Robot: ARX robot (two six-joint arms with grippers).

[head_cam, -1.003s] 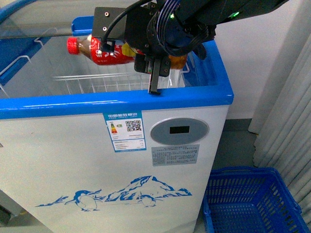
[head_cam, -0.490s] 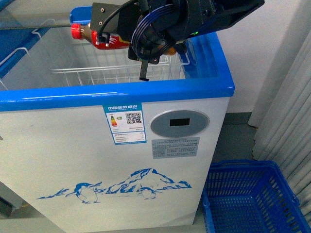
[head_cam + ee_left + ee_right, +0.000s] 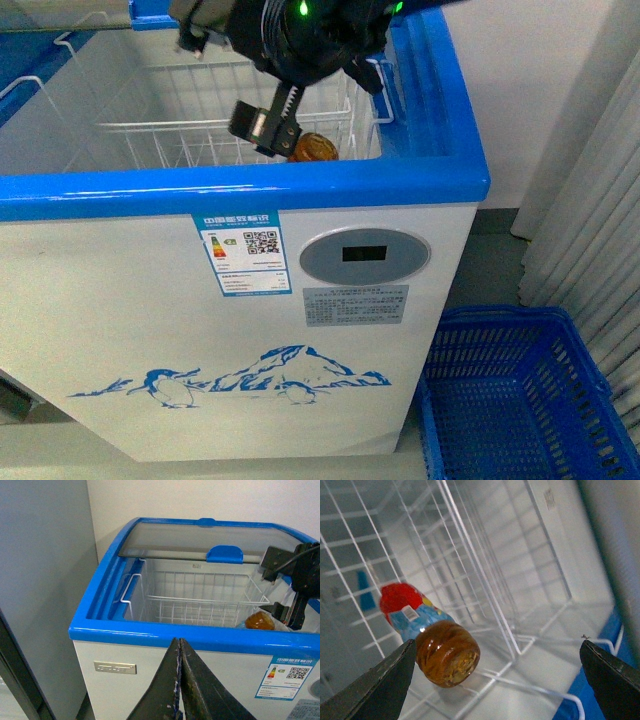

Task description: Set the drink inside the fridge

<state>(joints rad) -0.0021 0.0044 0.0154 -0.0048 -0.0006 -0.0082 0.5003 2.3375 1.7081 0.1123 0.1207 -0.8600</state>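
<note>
The drink [image 3: 440,647] lies in the white wire basket [image 3: 470,565] inside the fridge [image 3: 300,190], its amber base towards the right wrist camera and its red label behind. In the front view only the amber base of the drink [image 3: 315,147] shows above the blue rim. My right gripper [image 3: 497,645] hangs open just over it, one finger close beside the bottle and the jaws not closed on it. From the front, the right gripper [image 3: 268,130] reaches down into the basket [image 3: 180,130]. My left gripper [image 3: 179,642] is shut and empty, outside the fridge [image 3: 200,635] in front of its rim.
A blue plastic shopping basket [image 3: 510,400] stands on the floor to the right of the fridge. The glass lid [image 3: 200,537] covers the fridge's far end. A grey cabinet [image 3: 45,580] stands close along one side. Pale curtains [image 3: 590,200] hang at the right.
My right gripper carried the drink over the blue rim and down into the wire basket, then let it go. Its jaws now stand open above the lying bottle.
</note>
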